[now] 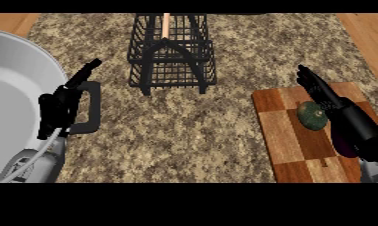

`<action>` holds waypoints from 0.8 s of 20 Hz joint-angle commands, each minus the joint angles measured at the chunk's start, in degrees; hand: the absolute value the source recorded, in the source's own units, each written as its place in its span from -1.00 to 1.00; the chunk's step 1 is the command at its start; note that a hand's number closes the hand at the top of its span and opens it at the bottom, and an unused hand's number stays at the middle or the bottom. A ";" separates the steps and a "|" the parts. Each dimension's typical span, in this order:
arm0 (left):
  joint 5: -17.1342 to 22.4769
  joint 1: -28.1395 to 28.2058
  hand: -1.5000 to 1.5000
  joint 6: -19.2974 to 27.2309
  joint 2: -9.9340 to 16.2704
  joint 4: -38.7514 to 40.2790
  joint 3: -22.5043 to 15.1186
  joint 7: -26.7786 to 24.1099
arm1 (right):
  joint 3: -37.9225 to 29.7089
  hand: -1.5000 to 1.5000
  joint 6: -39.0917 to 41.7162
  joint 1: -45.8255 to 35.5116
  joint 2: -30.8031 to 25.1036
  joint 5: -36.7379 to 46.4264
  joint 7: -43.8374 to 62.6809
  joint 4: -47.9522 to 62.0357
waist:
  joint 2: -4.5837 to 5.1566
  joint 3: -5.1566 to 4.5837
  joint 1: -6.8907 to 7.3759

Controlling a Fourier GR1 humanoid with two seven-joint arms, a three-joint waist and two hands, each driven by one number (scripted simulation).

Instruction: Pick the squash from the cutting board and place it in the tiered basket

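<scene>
The squash [312,115] lies on the cutting board [284,135], the right hand [347,120] just beside it with straight fingers [310,82] holding nothing. Left of the board stands the basket [172,55], and to its left the left hand [63,102] rests open and empty.

Right hand [347,117] hiding part of squash [311,115], pot [22,95] cut off at left edge, cutting board [284,135] cropped right

The left hand [65,101] showed at the view's left, its grey forearm rising from the lower left corner and its straight fingers pointing up and to the right. The right hand [341,112] came in from the lower right edge, the forearm angled up and to the left. Its fingers were stretched out straight, pointing toward the view's top left.
</scene>
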 commanded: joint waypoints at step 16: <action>0.84 4.46 0.00 -16.96 -11.26 4.34 1.44 -9.77 | -8.87 -1.00 -28.30 -15.17 11.54 11.63 1.05 18.29 | 1.88 1.30 0.11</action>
